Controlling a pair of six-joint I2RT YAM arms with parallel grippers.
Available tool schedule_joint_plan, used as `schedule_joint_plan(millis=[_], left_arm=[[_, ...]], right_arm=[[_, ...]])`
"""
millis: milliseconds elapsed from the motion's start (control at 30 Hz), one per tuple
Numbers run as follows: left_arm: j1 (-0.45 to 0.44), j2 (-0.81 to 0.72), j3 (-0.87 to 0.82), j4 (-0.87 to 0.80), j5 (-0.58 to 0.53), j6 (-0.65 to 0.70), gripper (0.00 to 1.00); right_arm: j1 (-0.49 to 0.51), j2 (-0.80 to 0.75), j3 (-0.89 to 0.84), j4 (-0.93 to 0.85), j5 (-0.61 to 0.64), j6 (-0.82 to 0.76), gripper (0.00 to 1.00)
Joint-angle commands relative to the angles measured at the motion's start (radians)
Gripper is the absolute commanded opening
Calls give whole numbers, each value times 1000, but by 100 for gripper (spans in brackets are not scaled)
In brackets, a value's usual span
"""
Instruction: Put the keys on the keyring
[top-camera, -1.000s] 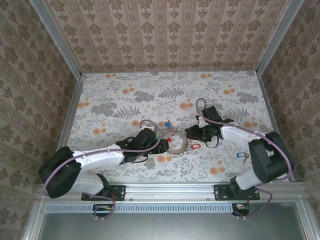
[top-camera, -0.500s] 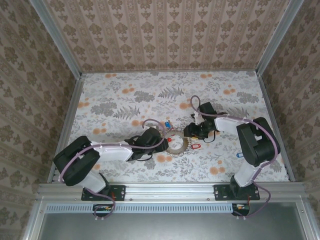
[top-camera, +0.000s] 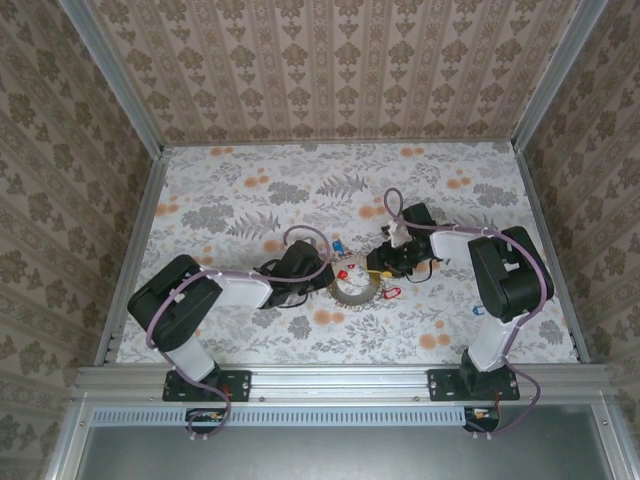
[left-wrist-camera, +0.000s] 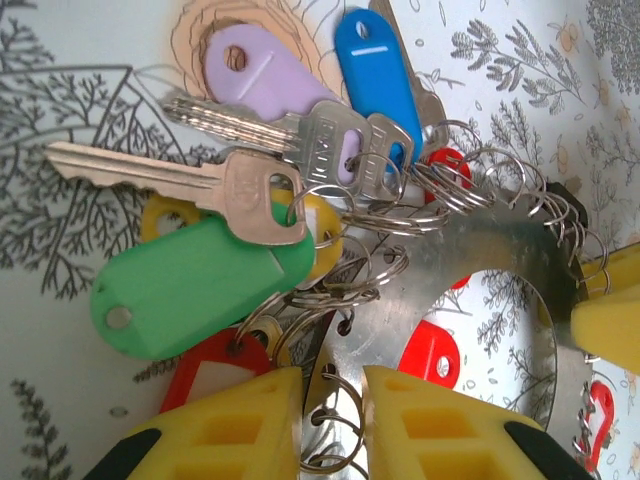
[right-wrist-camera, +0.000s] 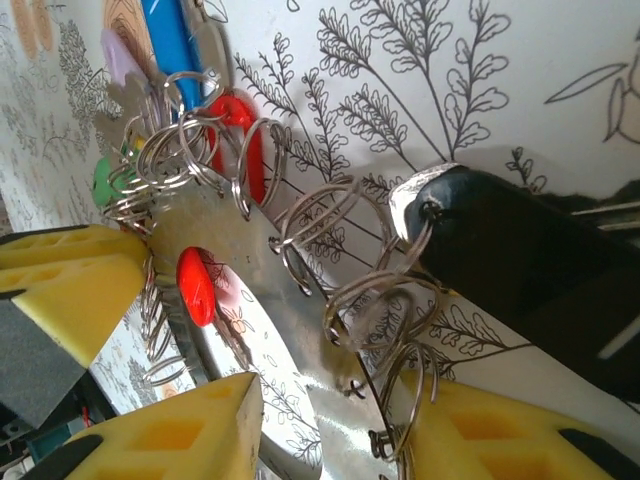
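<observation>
Top external: keyring (top-camera: 354, 288) lies mid-table, between left gripper (top-camera: 318, 280) and right gripper (top-camera: 380, 268).
Left wrist: left gripper (left-wrist-camera: 332, 388) narrowly straddles the keyring (left-wrist-camera: 490, 240) rim; whether it clamps cannot be told.
Right wrist: right gripper (right-wrist-camera: 340, 400) closing, pads astride the keyring (right-wrist-camera: 195, 225) rim.

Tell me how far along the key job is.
Done: many tagged keys hang on the ring. In hand: left jaws and right jaws straddle its rim. Left: a blue-tagged key lies loose near the right arm.
</observation>
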Motion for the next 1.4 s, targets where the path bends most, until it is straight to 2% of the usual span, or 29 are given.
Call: schedule_joint_plan(millis=[0, 200, 300, 367, 433, 467, 600, 700, 867, 1033, 1367], left_arm=[[12, 51, 0, -111, 12, 32, 21], [29, 17, -1, -133, -15, 42, 24], [30, -30, -3, -153, -44, 53, 30], [29, -83, -14, -168, -79, 53, 41], [29, -146, -28, -183, -115, 52, 50], [29, -187, -37, -190, -136, 46, 60], [30, -369, -80, -202, -213, 4, 86], [39, -483, -98, -169, -232, -41, 98], [81, -518, -83, -38, -127, -99, 100], [119, -431, 31, 81, 12, -121, 99], [166, -212, 184, 293, 167, -258, 85]], right_arm=[[-4, 33, -10, 62, -57, -21, 34], [-36, -1, -32, 88, -81, 0, 18], [-51, -38, -40, 80, -79, 10, 13], [-63, -77, -50, 97, -92, 44, 8], [-72, -118, -62, 127, -112, 79, 7], [-75, -145, -69, 144, -116, 109, 7], [-99, -260, -91, 236, -136, 269, 6], [-104, -351, -100, 320, -118, 407, 6], [-105, -456, -102, 469, -50, 615, 6], [-103, -452, -76, 604, -15, 751, 7], [-95, -422, -14, 644, 31, 826, 8]])
